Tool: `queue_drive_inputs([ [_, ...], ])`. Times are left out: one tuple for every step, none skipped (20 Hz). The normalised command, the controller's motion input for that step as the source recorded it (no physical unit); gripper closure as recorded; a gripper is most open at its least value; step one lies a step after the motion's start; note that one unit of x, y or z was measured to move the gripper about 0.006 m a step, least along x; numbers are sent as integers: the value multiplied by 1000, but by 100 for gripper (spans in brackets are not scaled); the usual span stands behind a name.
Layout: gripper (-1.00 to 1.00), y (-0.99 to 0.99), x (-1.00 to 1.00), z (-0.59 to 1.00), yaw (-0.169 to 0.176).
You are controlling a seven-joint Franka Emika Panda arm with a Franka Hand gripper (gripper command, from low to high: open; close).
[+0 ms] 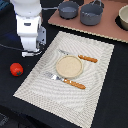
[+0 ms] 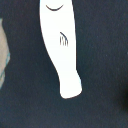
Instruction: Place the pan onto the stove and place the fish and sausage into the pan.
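The white fish (image 2: pixel 60 45) lies on the dark tabletop, filling the middle of the wrist view; no fingers show there. In the exterior view the fish is hidden below the white arm, whose gripper (image 1: pixel 31 49) hangs low over the table beside the placemat; its fingers cannot be made out. The red tomato (image 1: pixel 16 69) lies on the dark table to the exterior view's left of the placemat. The small grey pan (image 1: pixel 68 9) stands at the left end of the pinkish-brown stove (image 1: pixel 107 31) at the back.
A larger grey pot (image 1: pixel 91 14) stands on the stove beside the pan, and a pale bowl (image 1: pixel 123 17) at its right end. The woven placemat (image 1: pixel 100 70) holds a round plate (image 1: pixel 68 66), a fork (image 1: pixel 65 81) and a knife (image 1: pixel 82 57).
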Motion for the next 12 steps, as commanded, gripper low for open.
queue_drive_inputs([
  [-100, 0, -269, -343, 41],
  [-100, 37, -280, -346, 38],
  [-100, 26, -309, -354, 35],
  [-100, 80, -331, -351, 28],
  [-100, 134, -331, -357, 27],
  [-100, 226, -329, -354, 26],
  [-100, 246, -309, -326, 30],
  [-100, 263, -300, -311, 38],
  [-100, 277, -303, -311, 41],
  [-100, 291, -303, -314, 40],
  [-100, 286, -297, -323, 40],
  [-100, 294, -309, -340, 39],
])
